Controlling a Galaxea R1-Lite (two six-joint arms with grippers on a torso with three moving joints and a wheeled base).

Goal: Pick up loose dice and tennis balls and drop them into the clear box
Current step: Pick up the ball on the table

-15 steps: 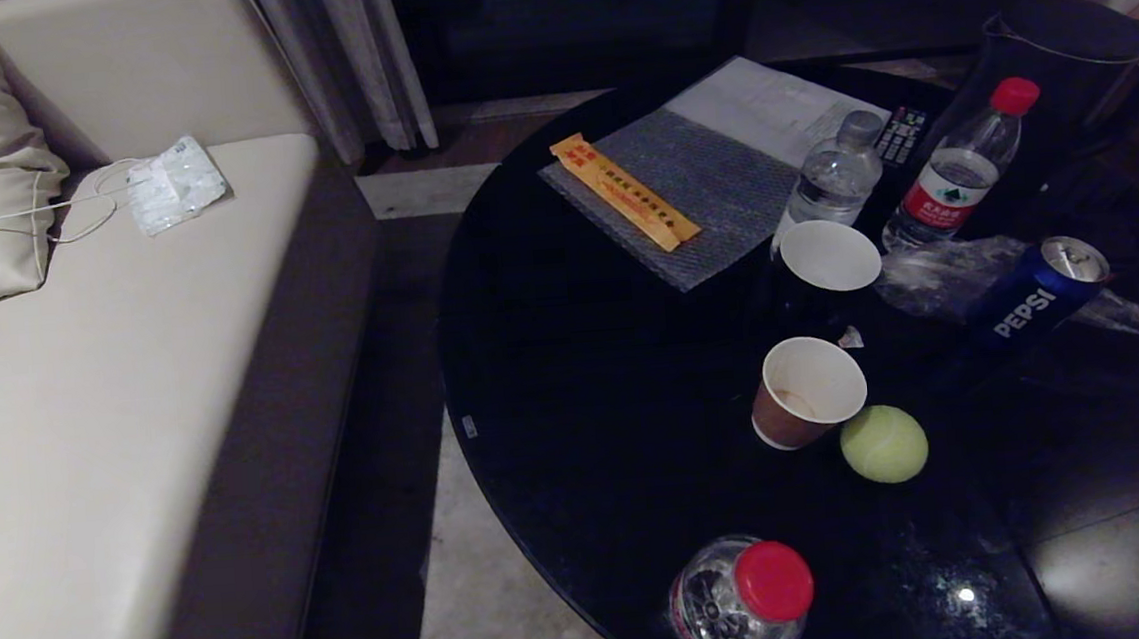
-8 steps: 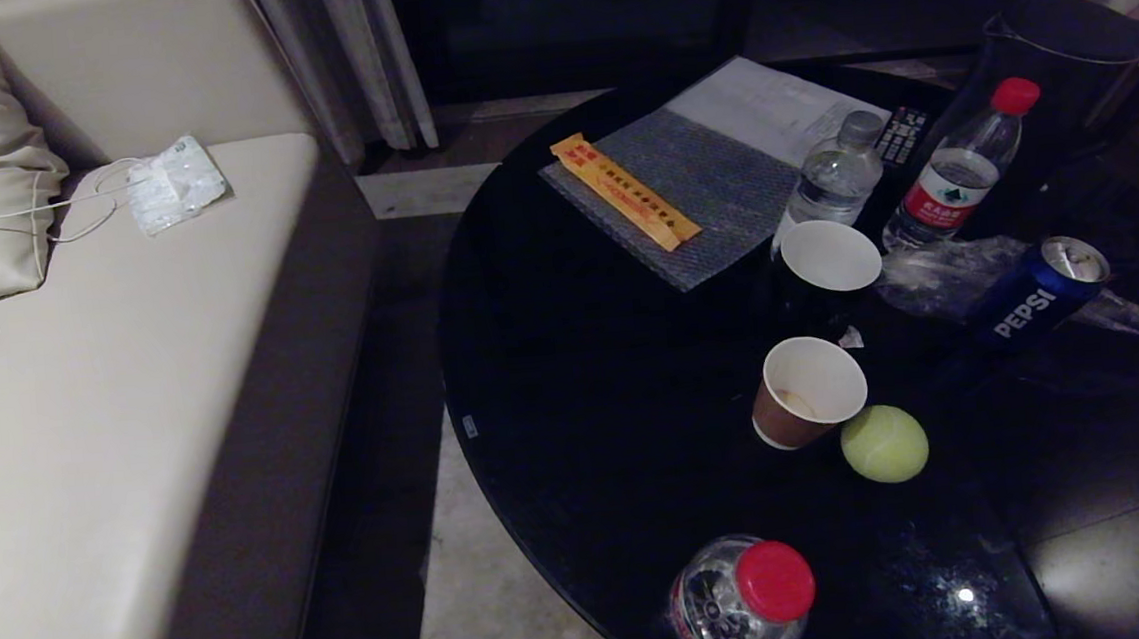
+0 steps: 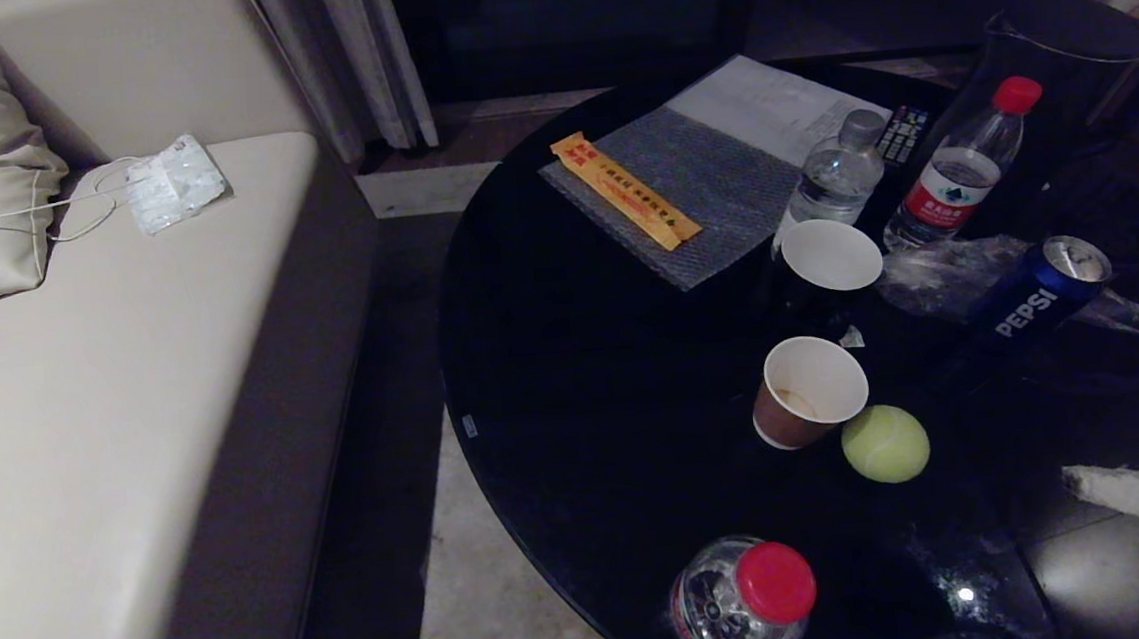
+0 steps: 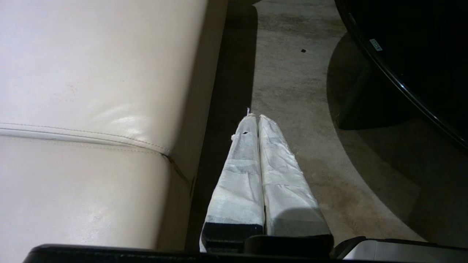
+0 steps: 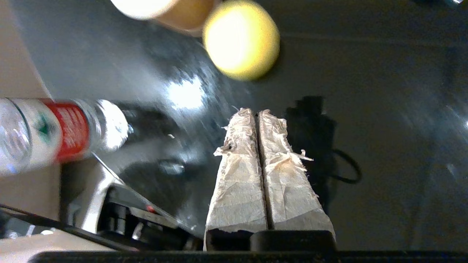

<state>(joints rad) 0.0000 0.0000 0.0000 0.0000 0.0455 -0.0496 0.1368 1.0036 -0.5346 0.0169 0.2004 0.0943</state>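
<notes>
Your right gripper [image 5: 257,111] hangs over the desk [image 3: 584,379], fingers pressed together and empty. The tennis ball [image 3: 885,444] lies just ahead of them, touching the paper cup [image 3: 808,390]; your left gripper [image 4: 256,117], likewise closed, hangs by the sofa [image 4: 91,91], much farther off.

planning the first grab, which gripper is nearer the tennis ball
Right. The right gripper is over the table, shut, with the tennis ball just ahead of its tips. The left gripper hangs shut over the floor between sofa and table, ball not in its view.
</notes>
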